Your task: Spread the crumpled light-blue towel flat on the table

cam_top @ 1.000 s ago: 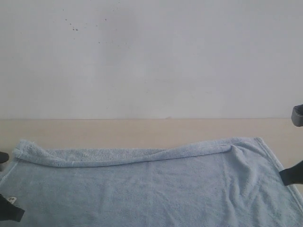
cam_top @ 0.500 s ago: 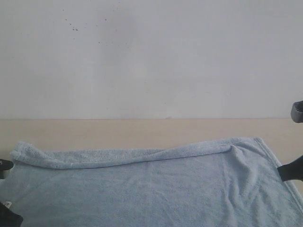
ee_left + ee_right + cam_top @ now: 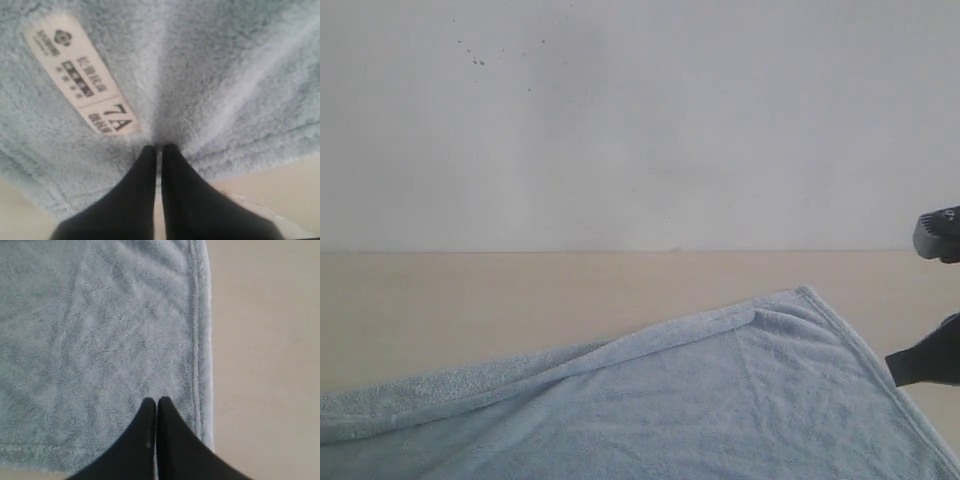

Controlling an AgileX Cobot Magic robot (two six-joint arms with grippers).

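While the left fingers are pinched shut on the towel beside its label, the right fingers are closed too, tips over the cloth just inside the hem; whether they hold any is unclear. The towel lies on the table, its edge toward the wall slanted and rolled. Best to draw both corners apart evenly and low until that edge straightens. The exterior view cuts off the near edge and the left arm.

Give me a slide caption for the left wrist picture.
Shut pincer pinching the light-blue towel beside its white label.
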